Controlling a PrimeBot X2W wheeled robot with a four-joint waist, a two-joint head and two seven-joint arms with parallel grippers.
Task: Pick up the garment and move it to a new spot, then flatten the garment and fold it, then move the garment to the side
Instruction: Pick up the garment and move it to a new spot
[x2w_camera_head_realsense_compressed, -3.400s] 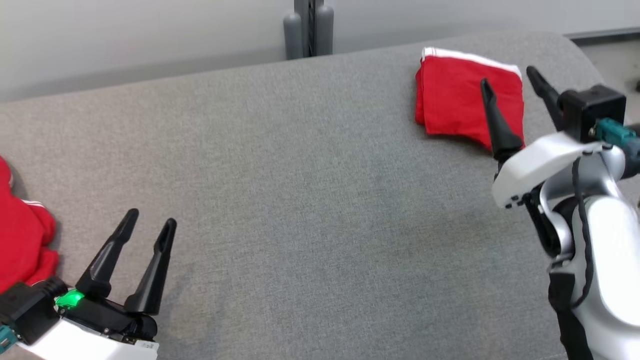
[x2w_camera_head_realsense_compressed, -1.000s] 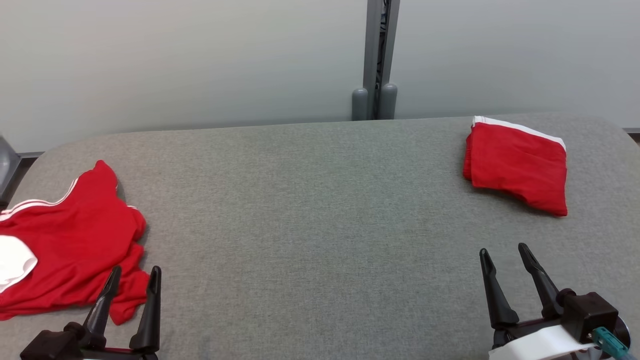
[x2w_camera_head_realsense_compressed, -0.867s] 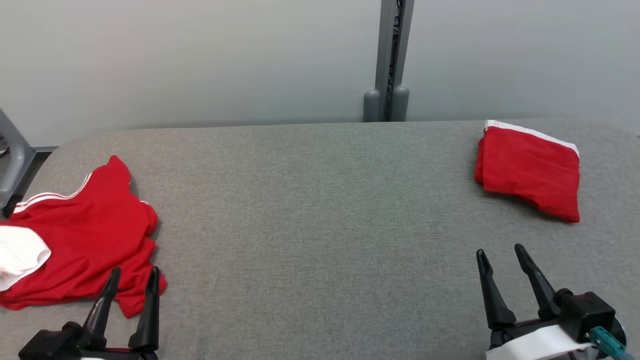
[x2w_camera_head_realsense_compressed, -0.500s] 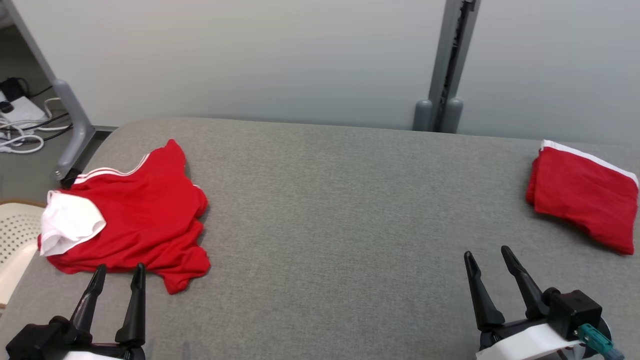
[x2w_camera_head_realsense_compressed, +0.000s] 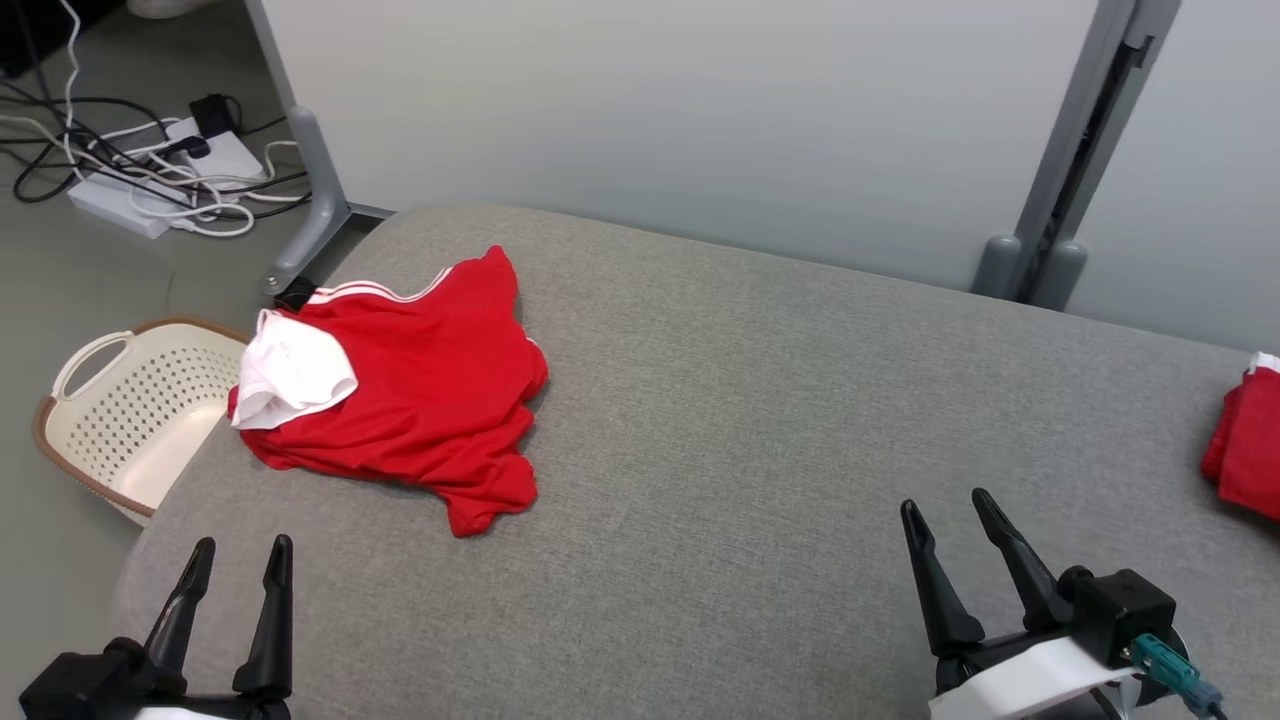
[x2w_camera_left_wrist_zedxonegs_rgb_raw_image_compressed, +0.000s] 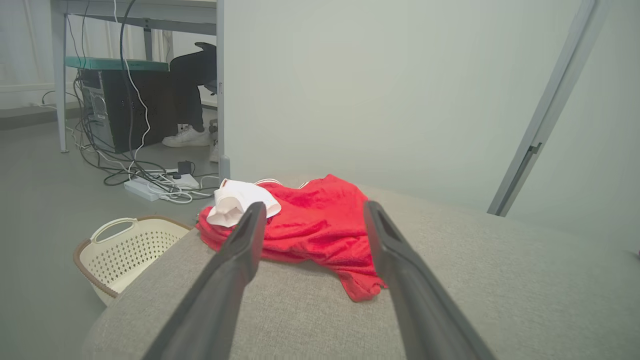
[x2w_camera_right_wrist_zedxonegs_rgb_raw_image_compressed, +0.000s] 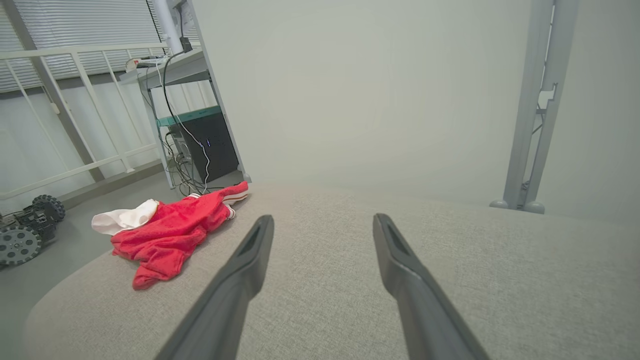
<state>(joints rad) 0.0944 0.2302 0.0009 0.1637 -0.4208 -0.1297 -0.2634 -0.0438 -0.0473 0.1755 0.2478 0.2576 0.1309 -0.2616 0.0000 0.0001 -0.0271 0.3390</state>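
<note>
Head view: crumpled red shirt (x2w_camera_head_realsense_compressed: 410, 400) with a white patch lies at the far left corner of the grey table (x2w_camera_head_realsense_compressed: 760, 430), next to the basket (x2w_camera_head_realsense_compressed: 130, 420) on the floor. My left gripper (x2w_camera_head_realsense_compressed: 243, 545) and right gripper (x2w_camera_head_realsense_compressed: 945, 500) both gape wide, holding nothing, at the near edge, well apart from the shirt. Folded red cloth (x2w_camera_head_realsense_compressed: 1245, 440) sits at the table's right edge.
</note>
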